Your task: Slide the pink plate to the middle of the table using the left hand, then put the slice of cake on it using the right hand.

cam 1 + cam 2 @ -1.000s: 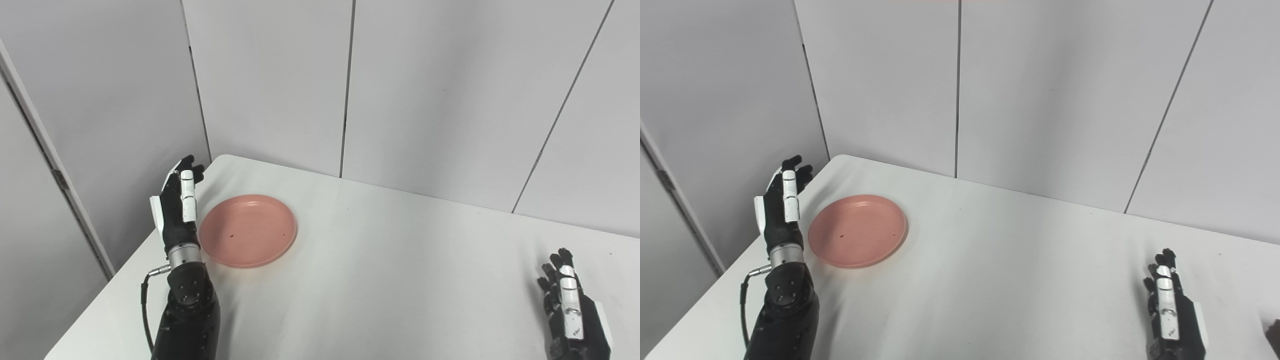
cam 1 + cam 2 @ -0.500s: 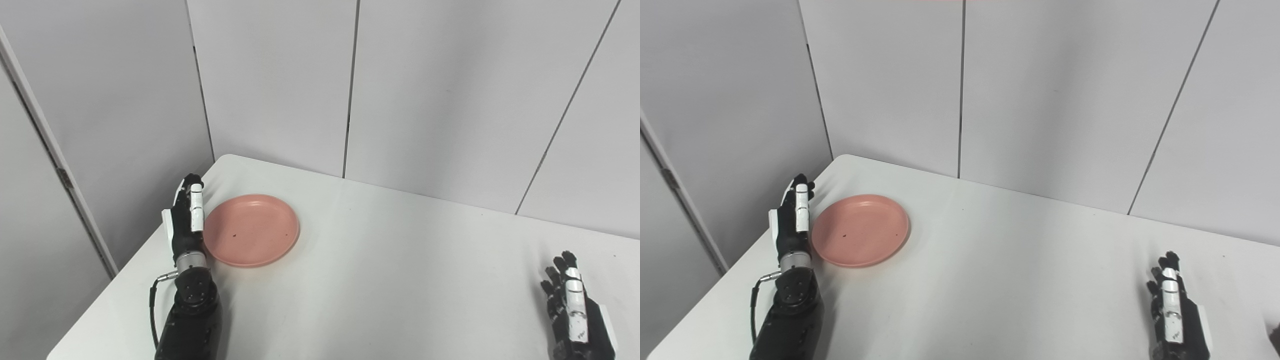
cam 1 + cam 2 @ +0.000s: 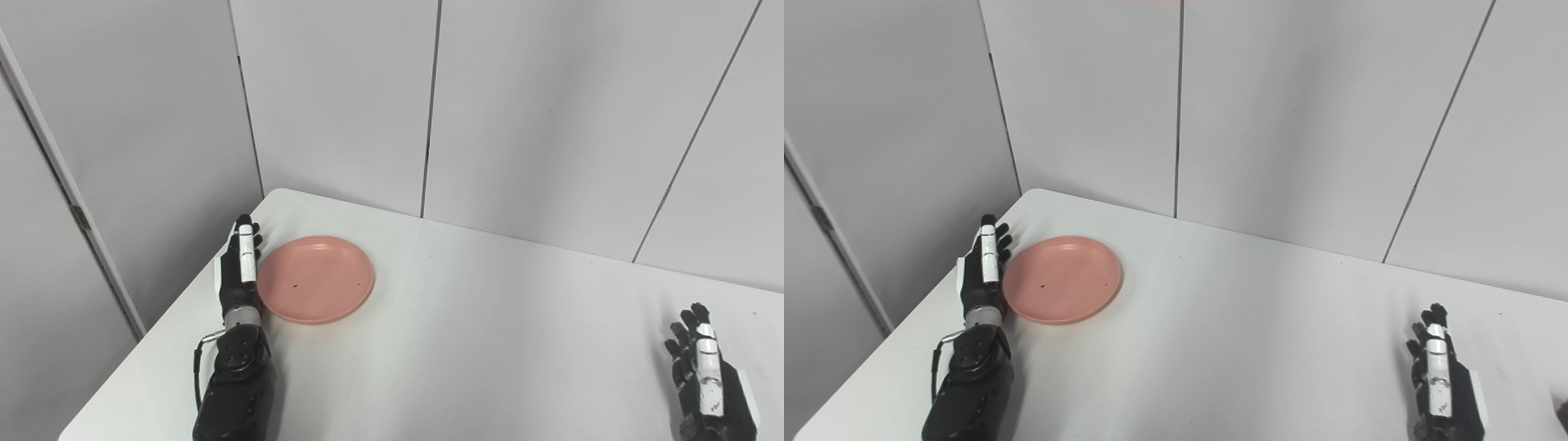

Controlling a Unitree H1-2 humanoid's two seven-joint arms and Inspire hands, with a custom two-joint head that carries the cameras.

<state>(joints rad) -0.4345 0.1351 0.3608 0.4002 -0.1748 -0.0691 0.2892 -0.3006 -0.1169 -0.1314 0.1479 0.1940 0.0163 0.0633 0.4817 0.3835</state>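
A round pink plate (image 3: 316,278) lies on the white table (image 3: 465,343) near its far left corner. My left hand (image 3: 238,269) stands edge-on with straight fingers, open, pressed against the plate's left rim; it also shows in the right eye view (image 3: 983,269). My right hand (image 3: 704,380) is open and empty, low over the table at the near right. A dark brown bit (image 3: 1562,413) at the right edge of the right eye view may be the cake; too little of it shows to tell.
Grey wall panels (image 3: 429,104) stand close behind the table. The table's left edge (image 3: 153,343) runs just beside my left forearm (image 3: 236,392).
My left hand has come down beside the plate and pushed it a little to the right. The right hand has stayed put. The camera shifted slightly.
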